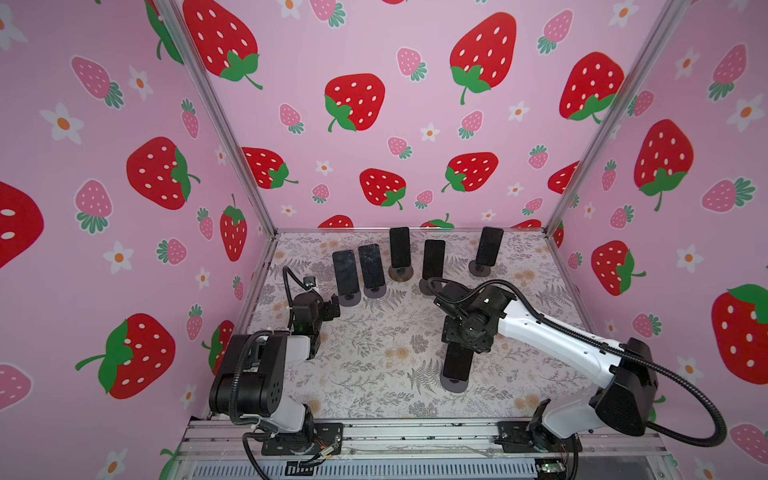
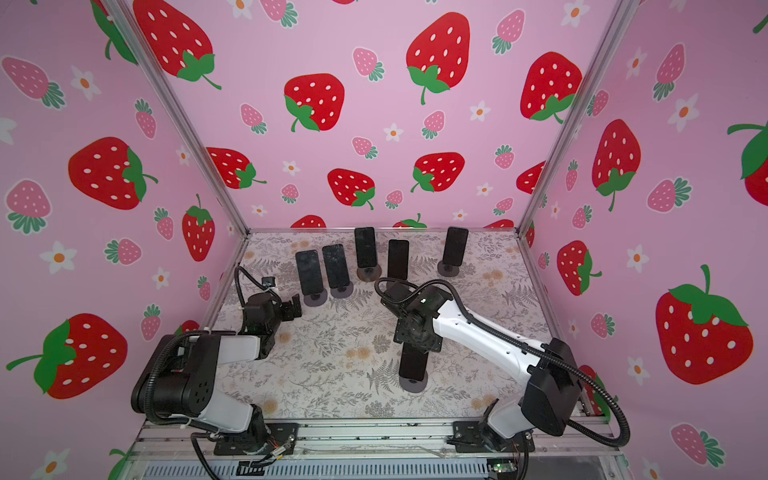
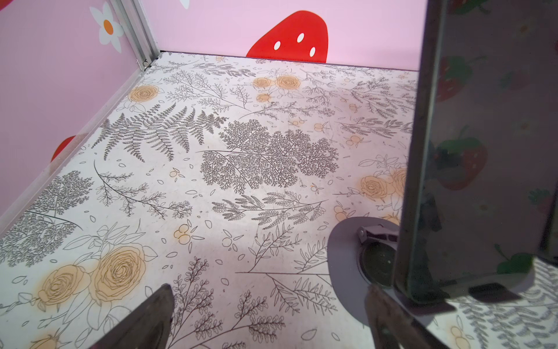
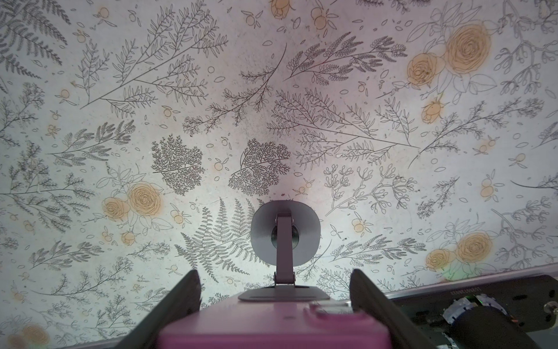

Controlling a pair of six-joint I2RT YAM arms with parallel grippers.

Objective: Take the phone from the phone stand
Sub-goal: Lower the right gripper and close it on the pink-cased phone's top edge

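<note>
so the phone is propped on the phone stand, the one nearest the front edge of the floral table, with five other phones on stands well behind it. right gripper is directly above the phone stand with a finger on either side of the phone's top end, honestly can't tell if it's squeezing or just straddling. left gripper is well off to the left of the phone stand and further back, jaws wide apart, holding nothing

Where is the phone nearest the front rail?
In both top views the phone stands right of centre, alone before the back row, under the right gripper.
</note>
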